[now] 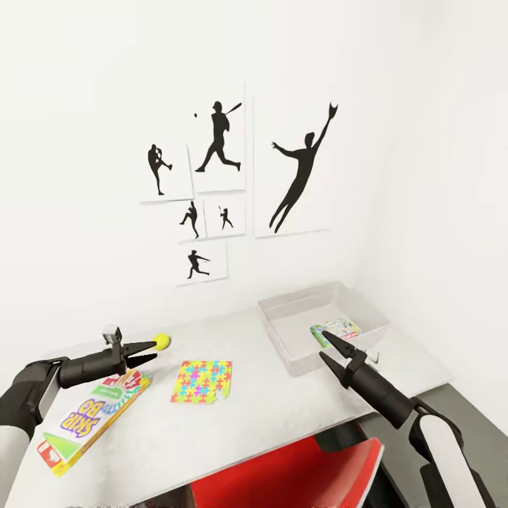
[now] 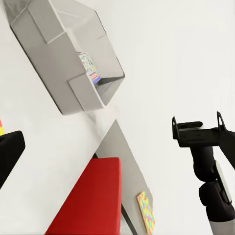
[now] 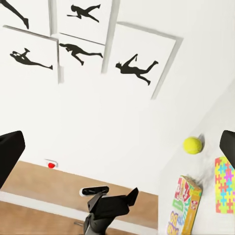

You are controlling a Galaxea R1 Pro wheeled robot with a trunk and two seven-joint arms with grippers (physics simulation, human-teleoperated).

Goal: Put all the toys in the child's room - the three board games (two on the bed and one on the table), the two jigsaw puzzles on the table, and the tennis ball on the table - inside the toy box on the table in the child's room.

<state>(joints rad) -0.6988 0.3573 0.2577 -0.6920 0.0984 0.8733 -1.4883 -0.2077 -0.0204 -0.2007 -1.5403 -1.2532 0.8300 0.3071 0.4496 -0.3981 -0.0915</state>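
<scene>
Head view: white bench set against a white wall carrying black baseball silhouette prints. At 2 o'clock on the bench sits the grey toy box, with a small printed board game lying flat inside. A jigsaw puzzle lies flat near centre. At 8 o'clock a larger board game with yellow edge lies flat under the left arm. The left jaws reach toward the tennis ball; the tips are well clear of it. The right jaws hover beside the box's near rim, fingers spread wide. A red chair stands at 6 o'clock below the bench.

Left wrist view adds a second jigsaw puzzle lying below the bench, on grey floor.

Right wrist view adds a wood floor and a red wall button.
</scene>
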